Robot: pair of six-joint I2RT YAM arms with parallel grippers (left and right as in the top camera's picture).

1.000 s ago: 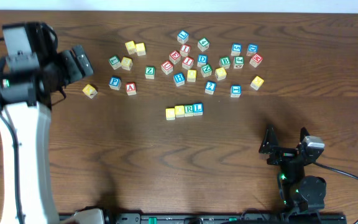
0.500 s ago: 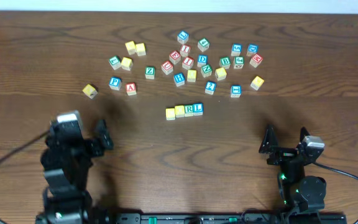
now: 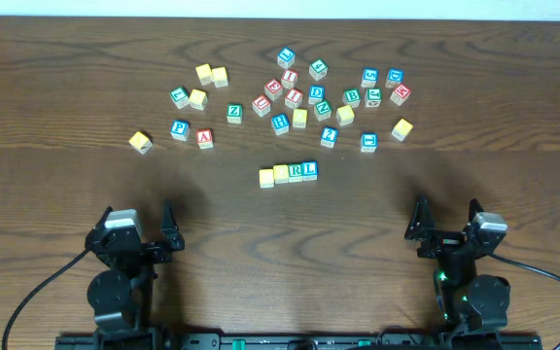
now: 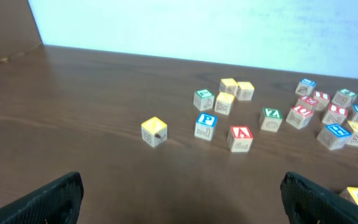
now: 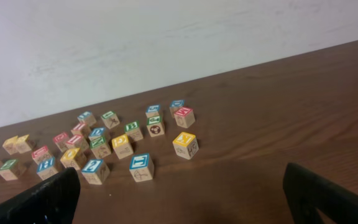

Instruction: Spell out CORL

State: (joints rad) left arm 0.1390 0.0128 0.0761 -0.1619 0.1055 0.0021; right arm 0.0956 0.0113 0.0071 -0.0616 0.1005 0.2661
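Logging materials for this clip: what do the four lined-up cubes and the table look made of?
Lined-up cubes: likely wood, with painted yellow, green and blue tops and bare wood-look sides showing. Table: dark wood or wood-look laminate, visible grain streaks, low sheen.

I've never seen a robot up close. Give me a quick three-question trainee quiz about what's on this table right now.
1. True or false: the left tool is gripping a cube.
2. Multiple choice: in the overhead view, which letter shows on the right-hand end of the row of four cubes? A) R B) L C) Z
3. Fill in: the two cubes at the left end of that row show plain ____ tops.

Key: 1 false, since its jaws stand open with nothing between them; 2 B; 3 yellow.
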